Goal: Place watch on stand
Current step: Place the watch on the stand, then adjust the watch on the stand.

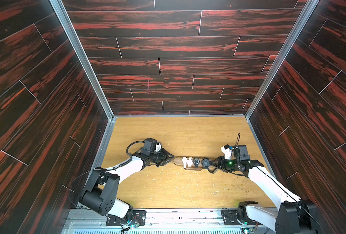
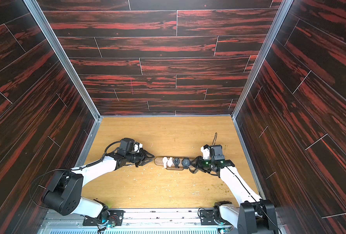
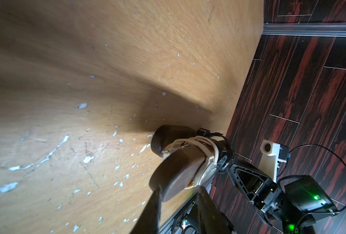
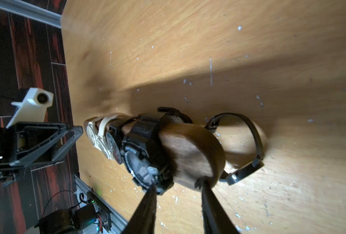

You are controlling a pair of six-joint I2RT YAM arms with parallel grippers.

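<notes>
The stereo head hangs high above and behind my left pincer (image 1: pixel 172 159) and right pincer (image 1: pixel 213 162), looking down and forward. Both top views take in nearly the same whole scene, from so far off that the pincers look small. My left wrist camera (image 4: pixel 34 103) rides just behind its fingers (image 3: pixel 154 210), very close, facing along them past the stand (image 3: pixel 176 174) toward my right pincer (it is rolled sideways, so the table (image 3: pixel 67 101) reads as a wall). My right wrist camera (image 3: pixel 269 151) mirrors that, facing my left pincer. All four views share the stand between my pincers.
</notes>
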